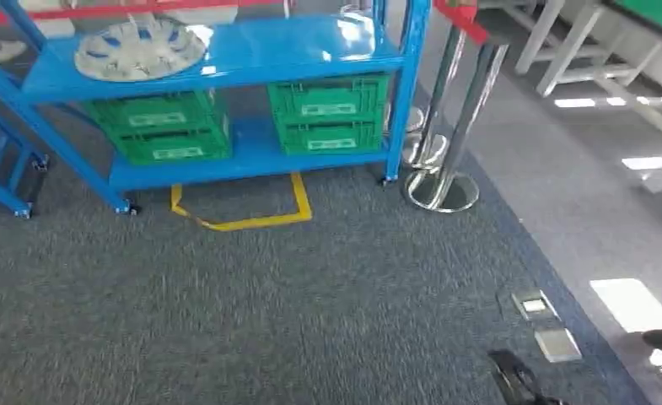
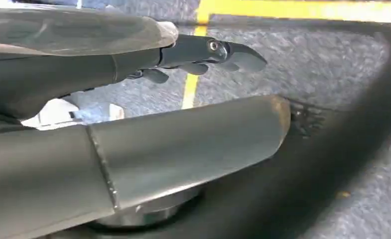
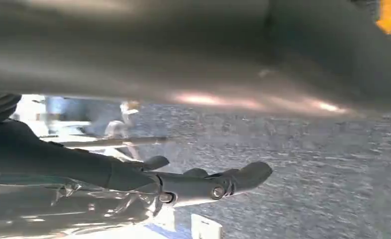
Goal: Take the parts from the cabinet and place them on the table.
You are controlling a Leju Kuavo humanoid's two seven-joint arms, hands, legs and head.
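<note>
Facing the blue cabinet point(image 1: 226, 59) across grey carpet, the humanoid has a round silver-white part point(image 1: 139, 49) lying on the upper shelf, green crates point(image 1: 328, 114) below. Its left hand point(image 2: 203, 55) and right hand point(image 3: 203, 184) hang over the floor, fingers stretched out, holding nothing. Chrome stanchion posts point(image 1: 445, 160) beside the rack could snag an arm if the approach drifts right.

Both robot hands point(image 2: 203, 55) point(image 3: 203, 184) extended (empty)

Open carpet point(image 1: 310, 312) up to blue rack point(image 1: 226, 59); chrome posts point(image 1: 458, 126) crowd its right end.
</note>
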